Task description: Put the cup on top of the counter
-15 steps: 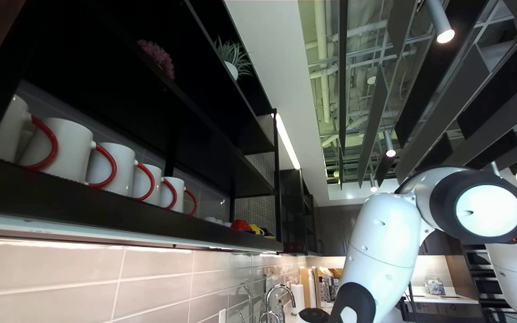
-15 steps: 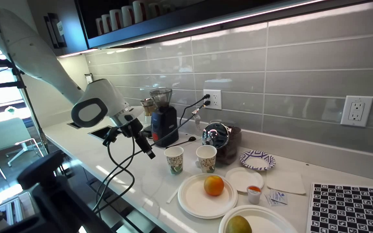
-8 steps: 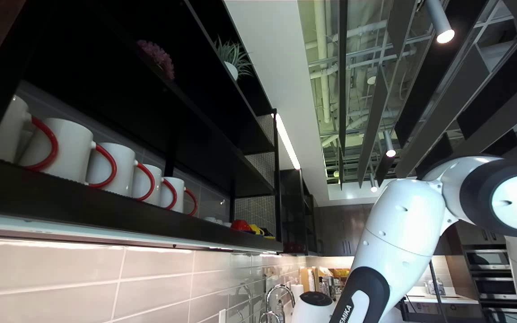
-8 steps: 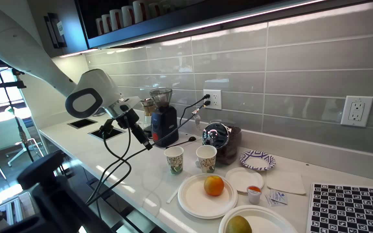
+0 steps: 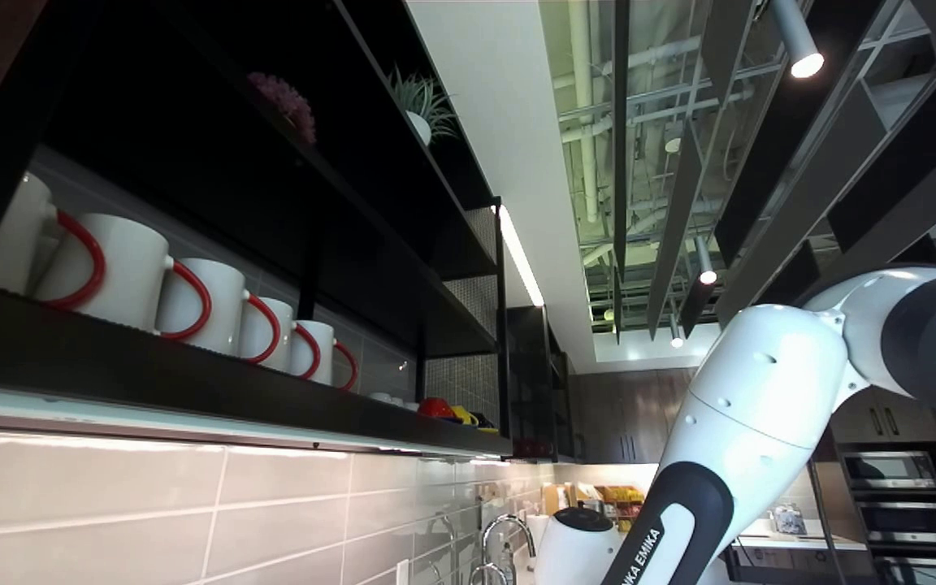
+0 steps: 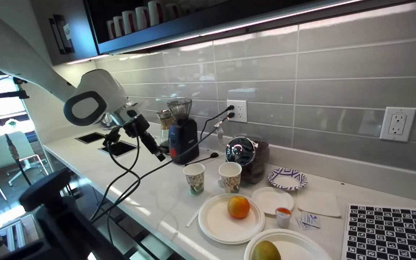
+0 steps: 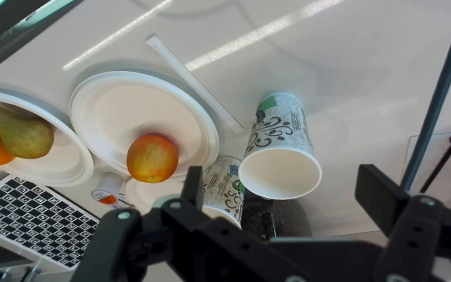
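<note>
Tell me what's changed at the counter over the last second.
In an exterior view, the arm and its gripper moved up and leftward in the picture, away from the patterned paper cups. Nothing visible was picked up or let go. The cups, plates, fruit and red-handled shelf mugs stayed put.

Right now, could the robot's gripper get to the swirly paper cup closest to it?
Probably yes: the gripper is open, and in the wrist view the nearer cup shows between its jaws, unblocked. The second cup close beside it might get bumped, though.
</note>
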`<action>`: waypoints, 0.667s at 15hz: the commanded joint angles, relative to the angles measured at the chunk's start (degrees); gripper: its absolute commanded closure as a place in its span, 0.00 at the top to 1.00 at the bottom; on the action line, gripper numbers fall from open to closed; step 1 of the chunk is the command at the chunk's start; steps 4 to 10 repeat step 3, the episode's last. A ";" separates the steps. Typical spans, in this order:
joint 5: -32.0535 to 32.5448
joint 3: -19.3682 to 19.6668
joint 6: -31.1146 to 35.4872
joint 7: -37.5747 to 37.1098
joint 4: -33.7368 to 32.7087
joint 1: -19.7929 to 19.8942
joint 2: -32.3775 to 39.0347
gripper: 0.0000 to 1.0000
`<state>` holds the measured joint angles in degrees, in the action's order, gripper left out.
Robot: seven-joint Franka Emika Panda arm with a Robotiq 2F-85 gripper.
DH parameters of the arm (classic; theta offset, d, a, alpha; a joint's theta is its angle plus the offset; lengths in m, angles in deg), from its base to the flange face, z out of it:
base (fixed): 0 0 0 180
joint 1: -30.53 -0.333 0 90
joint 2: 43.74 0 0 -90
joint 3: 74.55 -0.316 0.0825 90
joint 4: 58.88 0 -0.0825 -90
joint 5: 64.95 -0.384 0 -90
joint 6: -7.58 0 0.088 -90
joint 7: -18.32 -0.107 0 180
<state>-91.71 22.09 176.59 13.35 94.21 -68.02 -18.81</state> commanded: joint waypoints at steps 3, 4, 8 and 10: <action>0.00 0.16 0.00 0.00 0.04 -0.17 0.00 1.00; 0.00 0.16 0.00 0.00 0.04 -0.17 0.00 1.00; 0.00 0.16 0.00 0.00 0.04 -0.17 0.00 1.00; 0.00 0.16 0.00 0.00 0.04 -0.17 0.00 1.00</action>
